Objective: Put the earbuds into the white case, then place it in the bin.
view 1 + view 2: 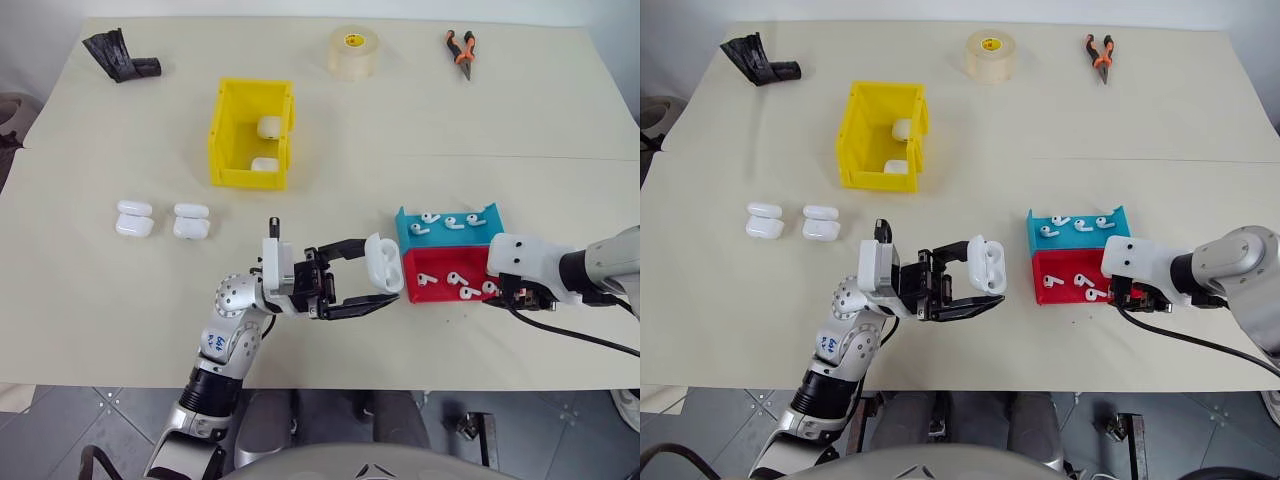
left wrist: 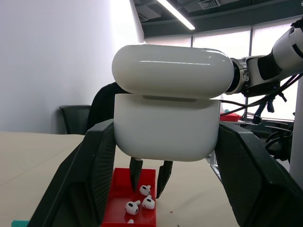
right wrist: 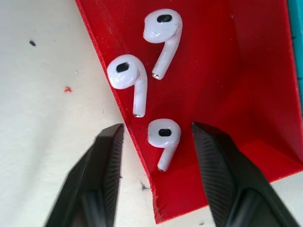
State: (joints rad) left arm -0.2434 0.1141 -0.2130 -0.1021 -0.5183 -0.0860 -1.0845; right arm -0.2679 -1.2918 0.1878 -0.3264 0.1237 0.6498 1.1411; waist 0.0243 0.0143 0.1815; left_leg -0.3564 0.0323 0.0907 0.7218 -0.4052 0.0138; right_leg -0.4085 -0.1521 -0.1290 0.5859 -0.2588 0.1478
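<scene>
Left gripper (image 1: 377,289) clamps white case (image 1: 384,262), lid open for loading; right gripper (image 3: 158,137) part-open astride earbud (image 3: 164,134) in red tray (image 3: 222,90), lower centre.

1. The red tray's low wall (image 3: 142,156) is standing between the right gripper's (image 3: 158,142) spread fingers, with one earbud (image 3: 164,135) lying between them.
2. The left gripper (image 1: 372,290), clamping the white case (image 1: 384,262), is crowding the trays' near-left side.
3. Bare table (image 1: 330,170) is lying between the trays and the bin (image 1: 250,133).
</scene>
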